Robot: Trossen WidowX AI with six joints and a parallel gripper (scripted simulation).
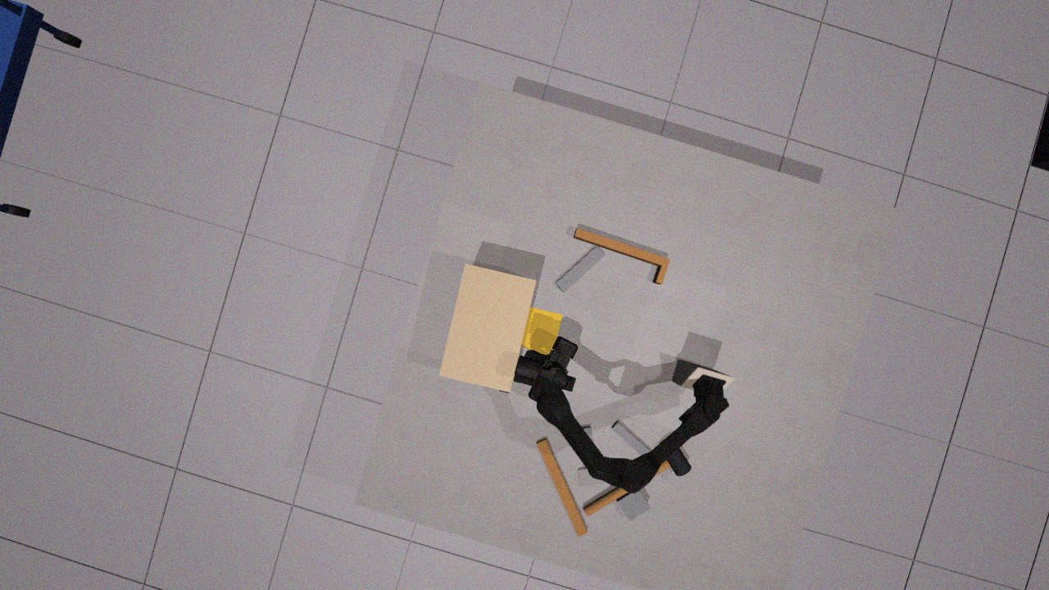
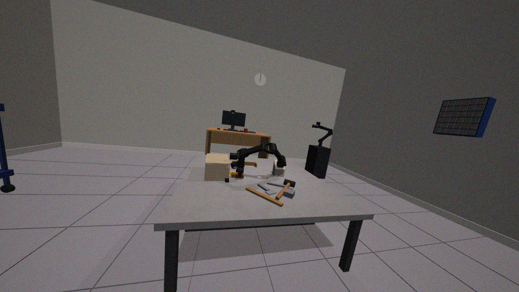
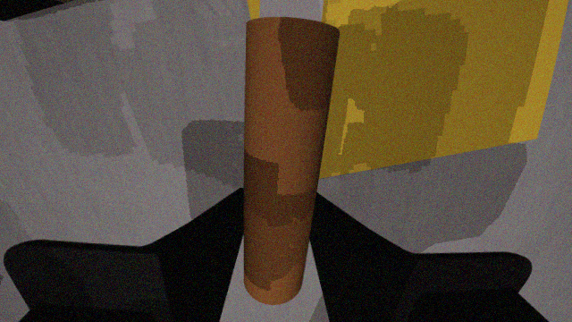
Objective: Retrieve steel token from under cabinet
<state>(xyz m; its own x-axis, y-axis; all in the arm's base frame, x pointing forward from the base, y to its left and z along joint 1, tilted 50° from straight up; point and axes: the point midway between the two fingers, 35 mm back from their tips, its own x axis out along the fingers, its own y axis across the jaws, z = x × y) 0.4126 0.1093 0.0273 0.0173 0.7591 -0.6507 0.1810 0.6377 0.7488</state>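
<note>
My gripper [image 3: 277,197] [image 2: 240,174] is shut on the brown round handle [image 3: 286,134] of a tool. A grey strip [image 3: 291,8] continues beyond the handle's far end, across the yellow marked area [image 3: 542,76] [image 1: 556,319]. The beige cabinet [image 1: 488,323] [image 2: 217,167] stands directly beside that area. In the overhead view my gripper is low at the cabinet's front, by the area's near corner; the wrist hides the fingers and part of the area. The steel token is not visible in any view; the underside of the cabinet is hidden.
An orange L-shaped stick [image 1: 619,246] and a grey bar [image 1: 579,269] lie beyond the marked area. Nearer are an orange stick [image 1: 561,487] [image 2: 264,196], a black-headed mallet [image 2: 289,183] and a grey block [image 2: 289,193]. A small black cube [image 2: 226,180] is by the cabinet's corner.
</note>
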